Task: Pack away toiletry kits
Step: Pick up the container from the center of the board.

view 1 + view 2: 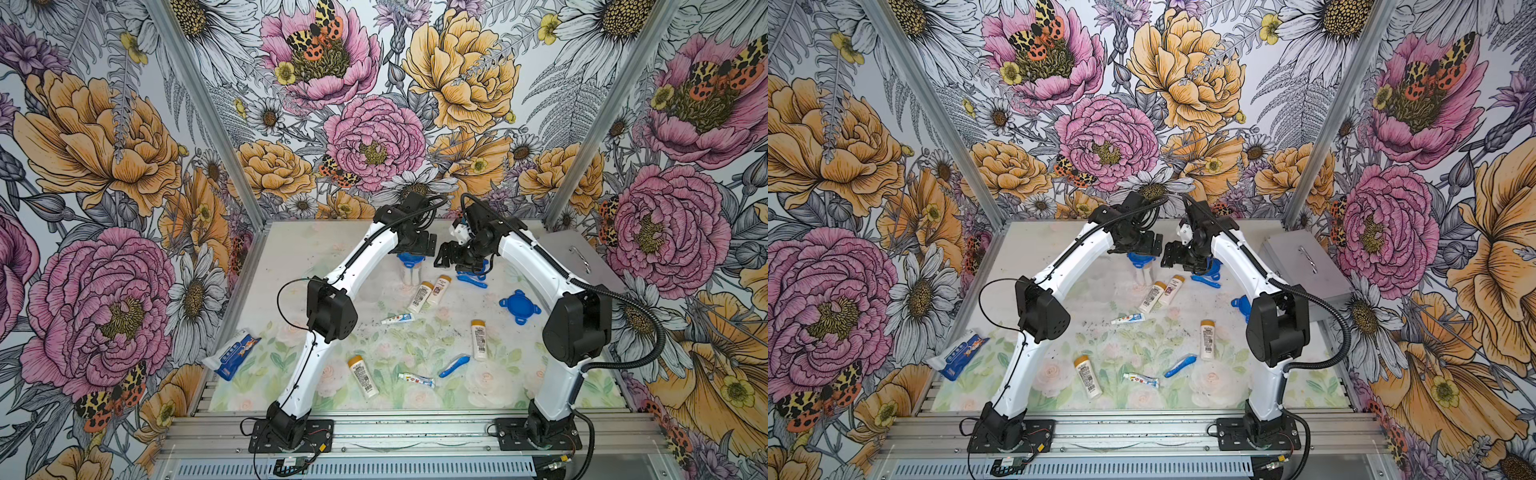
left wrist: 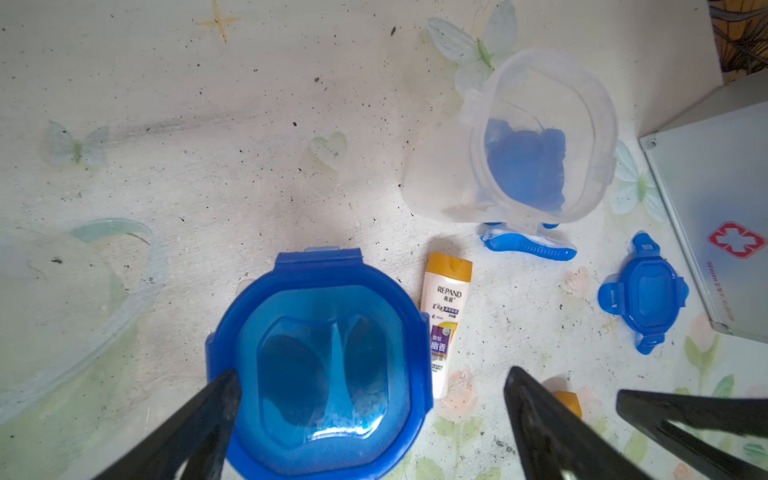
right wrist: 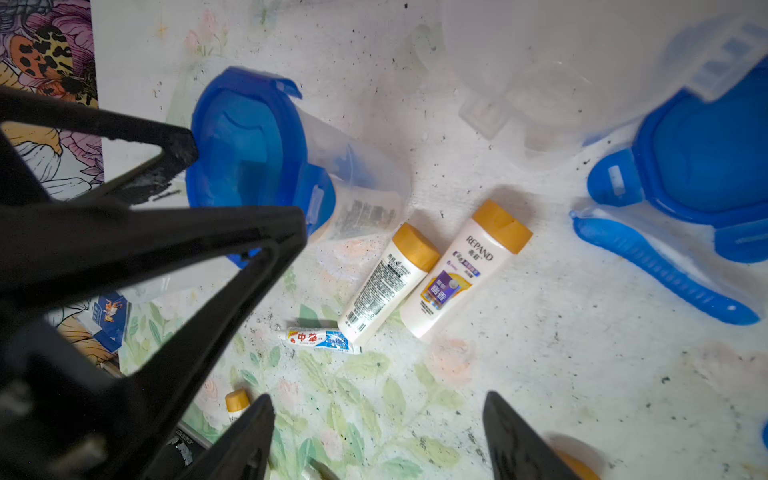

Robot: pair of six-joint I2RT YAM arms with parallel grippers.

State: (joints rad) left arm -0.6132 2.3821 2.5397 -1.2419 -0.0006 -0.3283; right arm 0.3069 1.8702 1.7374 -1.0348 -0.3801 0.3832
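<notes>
A clear cup with a blue four-tab lid (image 2: 320, 361) stands upright at the back of the table (image 1: 409, 266). My left gripper (image 2: 374, 395) hangs just above it, open; one finger is at the lid's edge and the other stands well clear. My right gripper (image 3: 378, 415), close beside it (image 1: 453, 259), is open over bare mat with nothing between its fingers. An open clear cup (image 2: 540, 137) has blue showing through it, and a blue toothbrush (image 2: 528, 247) lies against it. Two orange-capped bottles (image 1: 420, 296) lie together, with a toothpaste tube (image 1: 398, 319) nearby.
A loose blue lid (image 1: 519, 305) lies to the right. Nearer the front are two more bottles (image 1: 478, 340) (image 1: 363, 377), a toothbrush (image 1: 454, 365) and a toothpaste tube (image 1: 417, 380). A silver case (image 1: 582, 257) sits back right. A blue-white packet (image 1: 232, 353) lies at the left edge.
</notes>
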